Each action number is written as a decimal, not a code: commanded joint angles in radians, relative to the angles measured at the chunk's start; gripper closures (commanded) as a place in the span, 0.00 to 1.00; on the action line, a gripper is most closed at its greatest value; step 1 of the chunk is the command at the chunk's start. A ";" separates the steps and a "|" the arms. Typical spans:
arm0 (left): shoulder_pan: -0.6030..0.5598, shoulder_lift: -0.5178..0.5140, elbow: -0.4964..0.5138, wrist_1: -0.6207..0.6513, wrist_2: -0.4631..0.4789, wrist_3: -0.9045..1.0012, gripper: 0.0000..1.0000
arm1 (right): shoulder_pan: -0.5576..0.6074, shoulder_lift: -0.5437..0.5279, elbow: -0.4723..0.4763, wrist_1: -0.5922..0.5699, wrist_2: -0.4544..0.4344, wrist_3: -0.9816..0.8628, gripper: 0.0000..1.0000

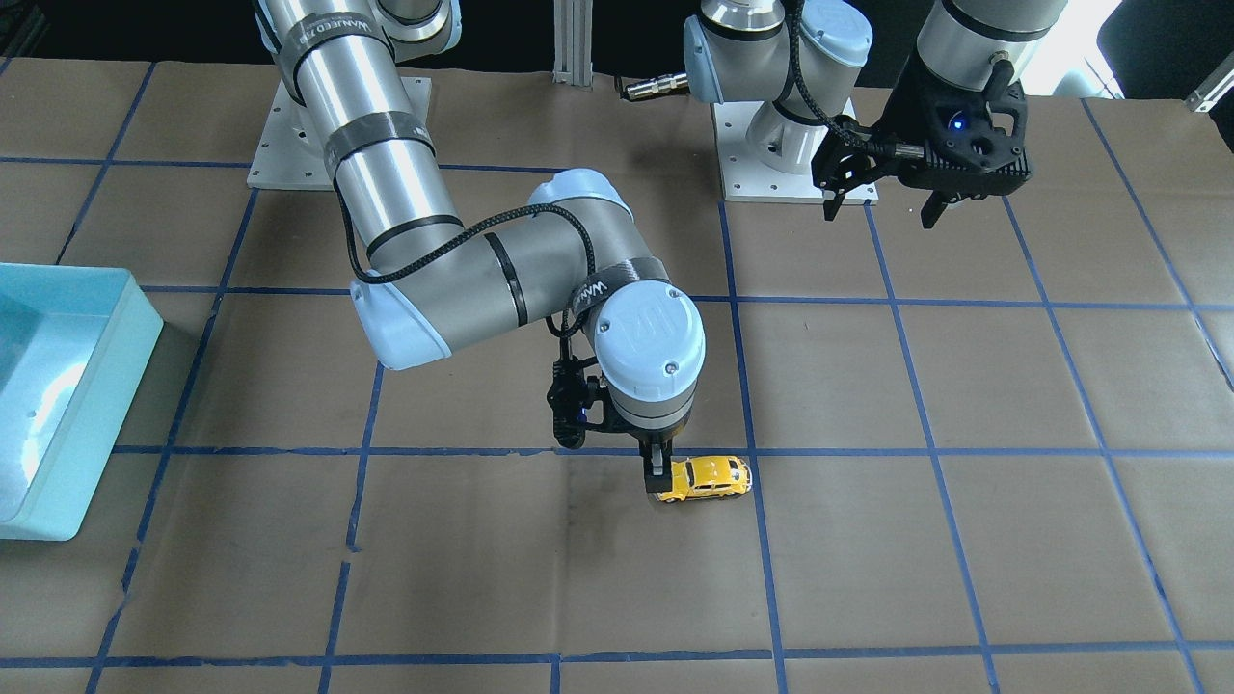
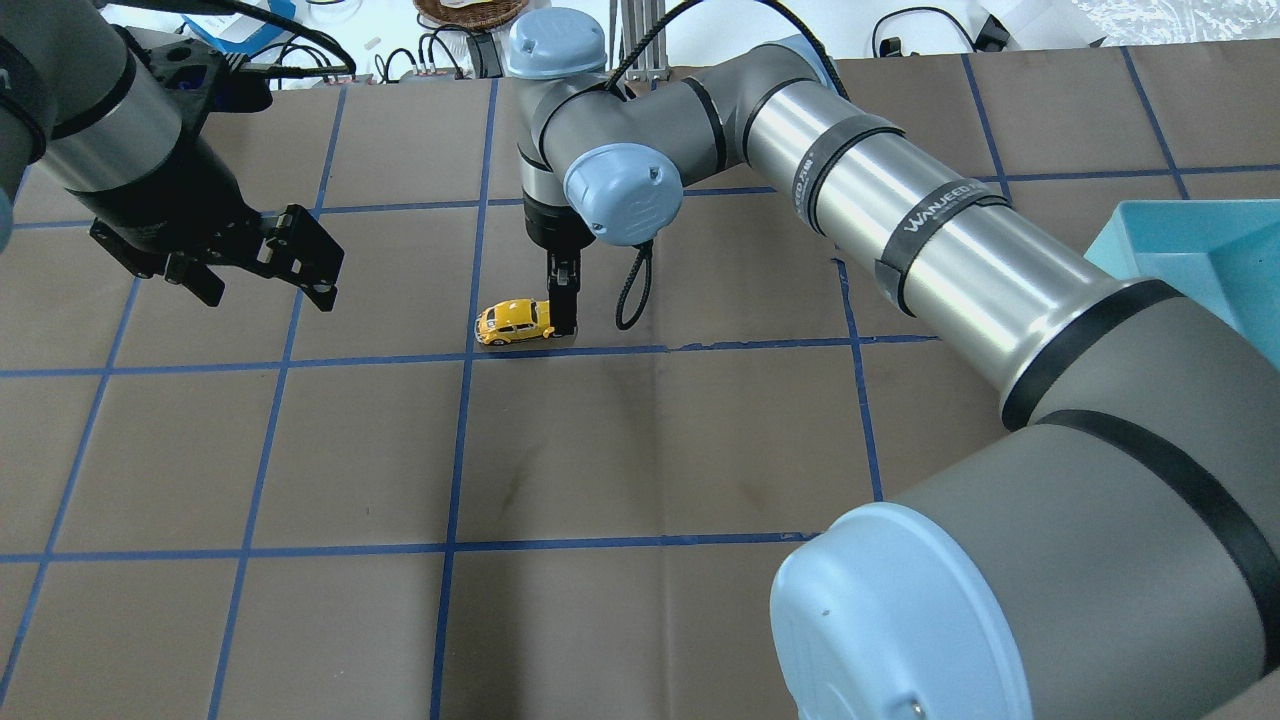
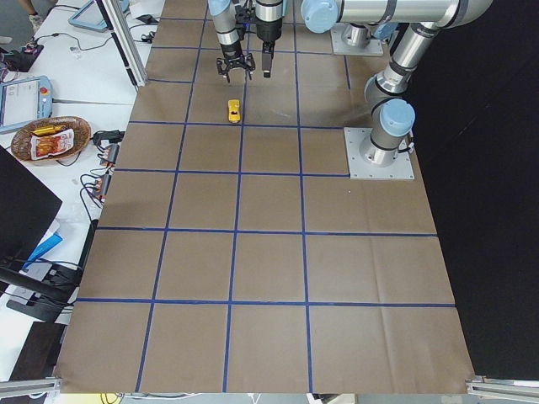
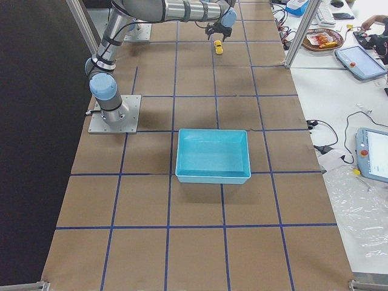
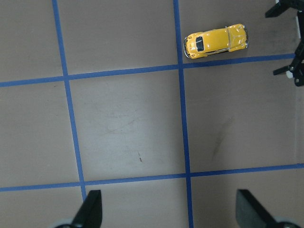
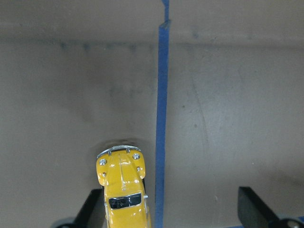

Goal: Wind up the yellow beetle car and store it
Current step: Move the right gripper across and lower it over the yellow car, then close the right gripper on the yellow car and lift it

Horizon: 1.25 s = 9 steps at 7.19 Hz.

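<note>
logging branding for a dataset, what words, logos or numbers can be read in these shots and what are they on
"WANJEED", then smaller letters too blurred to read: white print on the black strap around the right arm.
"UR": embossed logo on the blue joint cap at the right arm's wrist.
On the yellow beetle car: no readable text.
On the snack packet on the side desk: print too small to read.
</note>
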<state>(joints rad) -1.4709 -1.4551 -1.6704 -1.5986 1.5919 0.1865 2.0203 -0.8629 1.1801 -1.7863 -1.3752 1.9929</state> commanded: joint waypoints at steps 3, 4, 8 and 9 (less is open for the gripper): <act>0.003 0.001 -0.002 -0.001 0.000 0.002 0.00 | 0.005 0.056 -0.014 -0.053 0.007 0.014 0.01; 0.003 -0.001 -0.002 -0.003 0.000 0.002 0.00 | 0.005 0.059 -0.013 -0.064 0.008 0.015 0.01; 0.004 -0.001 -0.002 -0.003 0.000 0.004 0.00 | 0.020 0.100 -0.013 -0.103 0.007 0.014 0.01; 0.004 -0.001 -0.002 -0.003 0.000 0.004 0.00 | 0.021 0.102 -0.013 -0.104 0.001 0.012 0.01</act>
<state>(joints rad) -1.4668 -1.4557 -1.6720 -1.6015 1.5923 0.1900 2.0393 -0.7670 1.1673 -1.8839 -1.3693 2.0066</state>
